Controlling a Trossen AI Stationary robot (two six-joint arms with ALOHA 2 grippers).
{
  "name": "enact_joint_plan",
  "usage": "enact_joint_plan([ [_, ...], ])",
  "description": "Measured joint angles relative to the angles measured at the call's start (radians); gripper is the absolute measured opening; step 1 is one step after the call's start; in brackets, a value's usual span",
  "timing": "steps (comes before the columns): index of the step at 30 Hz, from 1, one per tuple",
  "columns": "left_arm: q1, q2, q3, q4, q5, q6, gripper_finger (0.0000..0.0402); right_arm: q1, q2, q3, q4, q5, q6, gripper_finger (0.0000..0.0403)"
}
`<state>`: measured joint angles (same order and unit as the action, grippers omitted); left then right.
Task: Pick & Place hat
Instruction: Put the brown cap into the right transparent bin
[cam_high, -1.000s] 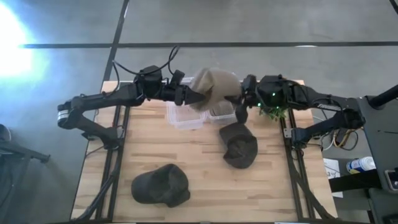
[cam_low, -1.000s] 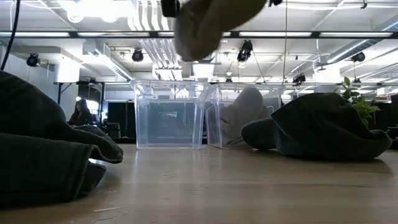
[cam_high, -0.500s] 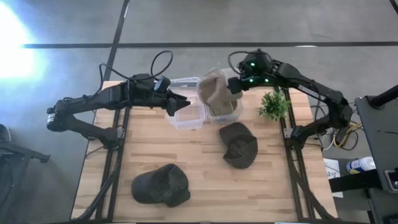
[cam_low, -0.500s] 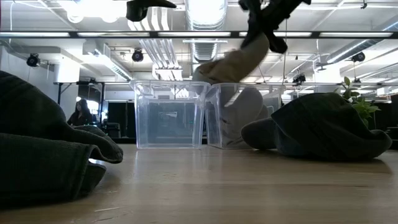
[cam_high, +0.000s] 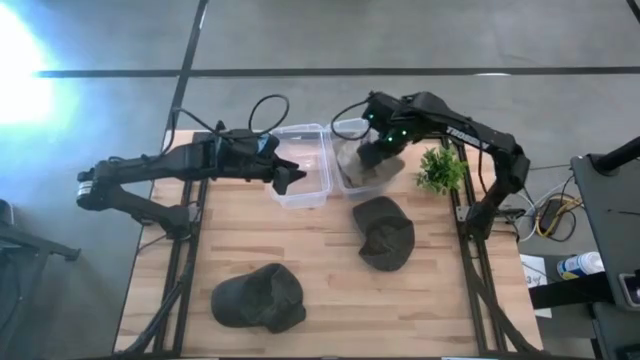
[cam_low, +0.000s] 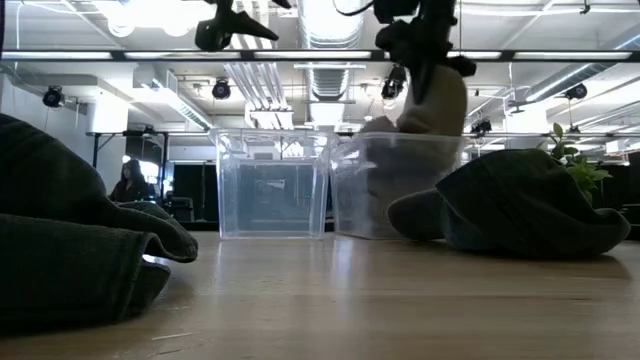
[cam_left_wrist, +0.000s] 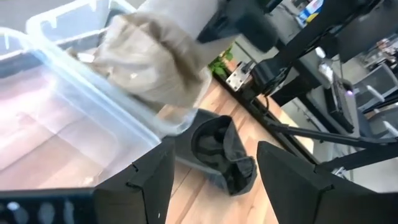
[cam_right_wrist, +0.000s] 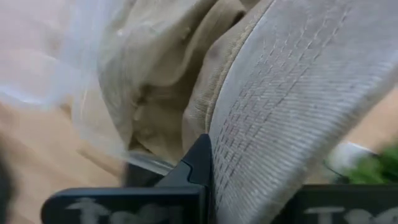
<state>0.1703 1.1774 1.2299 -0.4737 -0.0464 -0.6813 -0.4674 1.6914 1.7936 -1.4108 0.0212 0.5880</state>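
A tan hat (cam_high: 362, 168) hangs from my right gripper (cam_high: 380, 148), which is shut on it over the right one of two clear plastic bins (cam_low: 372, 200). In the low view the hat (cam_low: 441, 100) reaches down past that bin's rim. My left gripper (cam_high: 284, 172) is open and hovers over the left bin (cam_high: 303, 192), touching nothing. Its wrist view shows the tan hat (cam_left_wrist: 155, 59) behind the bin wall. Two dark hats lie on the table: one (cam_high: 384, 232) near the right bin, one (cam_high: 260, 298) near the front edge. My right gripper holds the tan hat by its stitched brim (cam_right_wrist: 292, 106), pinched between the two fingers. It comes from above, pointing down. The hat hangs below the fingers, its crumpled crown (cam_right_wrist: 155, 74) inside the right bin.
A small green plant (cam_high: 440, 170) stands to the right of the bins. The near dark hat (cam_low: 70, 250) fills the low view's left side. Bare wood (cam_high: 330, 280) lies between the two dark hats. A person (cam_low: 128, 182) sits in the room behind.
Both grippers held the tan hat high over the bins. My left gripper let go and drew back toward the table's left, over the left bin. My right gripper carried the hat toward the far right and lowered it, so its crown went down into the right bin.
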Motion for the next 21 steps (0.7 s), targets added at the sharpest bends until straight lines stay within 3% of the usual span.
enact_joint_plan([
  [3, 0.000, 0.000, -0.014, 0.000, -0.001, -0.001, 0.0220, 0.008, 0.024, 0.097, -0.099, 0.048, 0.004, 0.0013],
  [9, 0.000, 0.000, -0.025, 0.009, -0.006, 0.010, 0.0220, 0.012, 0.037, 0.215, -0.028, 0.053, 0.037, 0.0013],
  [14, 0.000, -0.002, -0.025, 0.011, -0.006, 0.015, 0.0220, 0.012, 0.111, 0.200, -0.023, 0.036, 0.041, 0.0013],
  [21, 0.000, -0.002, -0.025, 0.011, -0.005, 0.015, 0.0220, 0.041, 0.284, 0.185, 0.123, -0.046, 0.014, 0.0013],
])
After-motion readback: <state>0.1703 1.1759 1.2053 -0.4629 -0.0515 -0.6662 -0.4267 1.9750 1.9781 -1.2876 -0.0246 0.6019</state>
